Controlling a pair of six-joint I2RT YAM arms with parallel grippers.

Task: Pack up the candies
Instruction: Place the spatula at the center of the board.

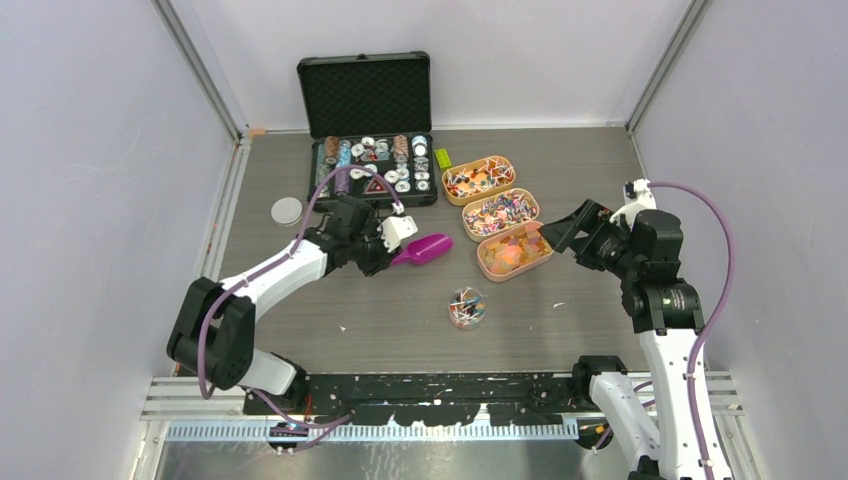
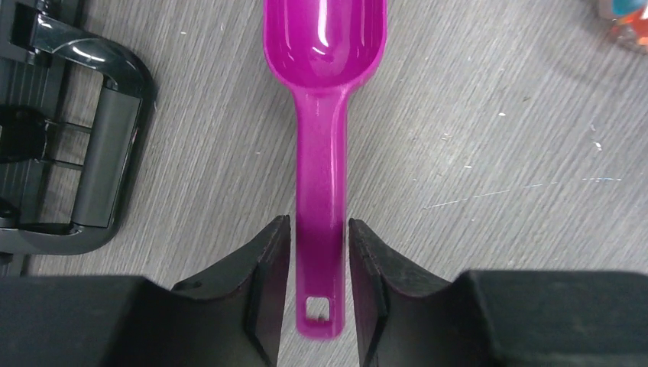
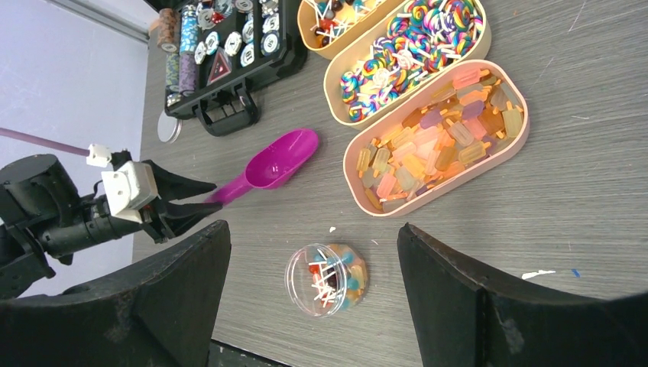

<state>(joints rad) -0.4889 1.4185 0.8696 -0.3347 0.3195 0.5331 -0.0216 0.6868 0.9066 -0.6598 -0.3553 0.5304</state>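
Here the left arm reaches low and rightward, the left gripper (image 2: 319, 229) straddling the magenta scoop (image 2: 324, 46)'s handle; grip unclear. The right gripper (image 3: 313, 229) hovers agape near the candies (image 3: 435, 138) in oval trays (image 3: 348, 164).

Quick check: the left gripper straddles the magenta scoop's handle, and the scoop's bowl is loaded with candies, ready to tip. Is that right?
Not quite. The magenta scoop has an empty bowl, as the left wrist view shows. The rest holds: the left gripper straddles its handle.
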